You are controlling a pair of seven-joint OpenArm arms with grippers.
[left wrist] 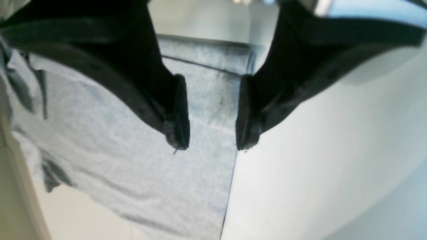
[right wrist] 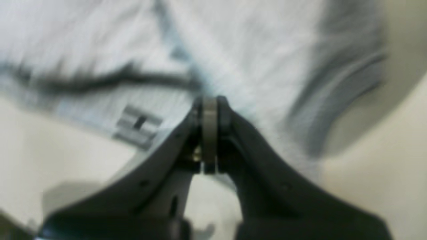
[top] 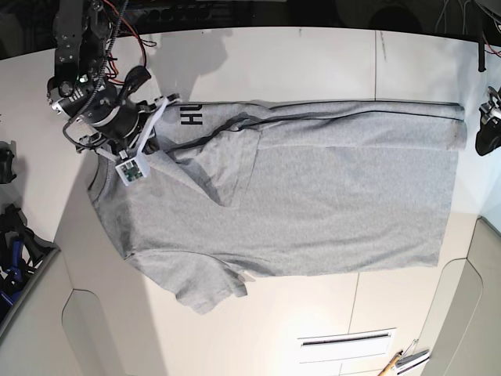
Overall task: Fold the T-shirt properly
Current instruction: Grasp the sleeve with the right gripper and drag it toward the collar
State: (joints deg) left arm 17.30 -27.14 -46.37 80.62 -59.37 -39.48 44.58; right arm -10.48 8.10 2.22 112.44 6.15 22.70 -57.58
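shirt: T-shirt (top: 313,196) lies flat on the table (top: 313,63), plain side up, far long edge already turned over so black letters show by the collar.
long axis: runs across the table from one arm to the other; collar end at the right arm, hem end at the left arm.
right gripper (right wrist: 209,110): fingers pinched together with nothing between them, above the collar/shoulder corner; rest of the shirt stretches away from it toward the other arm.
left gripper (left wrist: 212,133): jaws apart, holding nothing, poised over the hem corner; cloth under one finger, bare table under the other.
nearer arm: right for collar, left for hem.
next, my guess: left closes on hem corner.
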